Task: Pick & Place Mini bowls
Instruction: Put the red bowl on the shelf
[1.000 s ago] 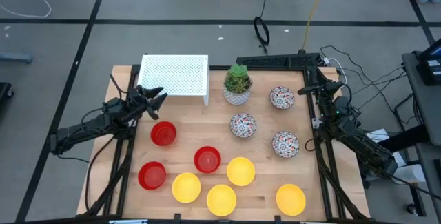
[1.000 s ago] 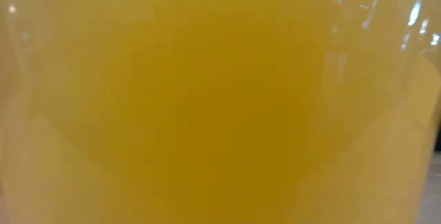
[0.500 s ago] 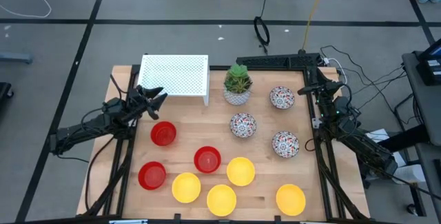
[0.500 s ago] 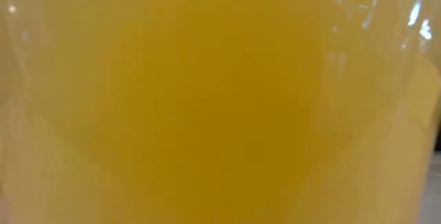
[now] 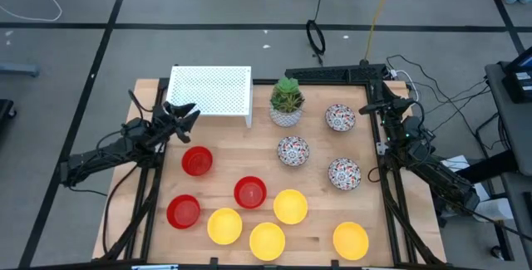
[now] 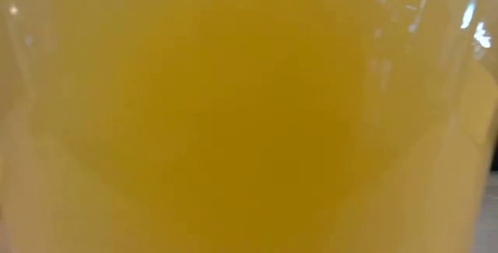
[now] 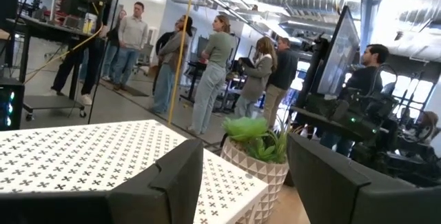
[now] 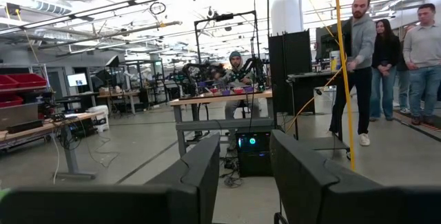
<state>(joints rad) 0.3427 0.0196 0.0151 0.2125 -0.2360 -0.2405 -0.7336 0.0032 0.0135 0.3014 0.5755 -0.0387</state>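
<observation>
Ten mini bowls sit upright on the wooden table in the high view: three red ones (image 5: 197, 161), (image 5: 249, 192), (image 5: 183, 211), four yellow ones (image 5: 290, 206), (image 5: 224, 225), (image 5: 267, 240), (image 5: 350, 239), and three floral white ones (image 5: 340, 118), (image 5: 293, 150), (image 5: 343, 173). One yellow bowl (image 6: 249, 113) fills the whole low view. My left gripper (image 5: 184, 114) hovers open at the table's left side, above the nearest red bowl and beside the white perforated stand. My right gripper (image 5: 376, 106) waits open at the far right edge, near a floral bowl.
A white perforated stand (image 5: 211, 91) occupies the far left of the table, also in the left wrist view (image 7: 103, 155). A white pot with a green plant (image 5: 286, 104) stands at far centre. People stand in the room beyond. Bare wood lies between red and floral bowls.
</observation>
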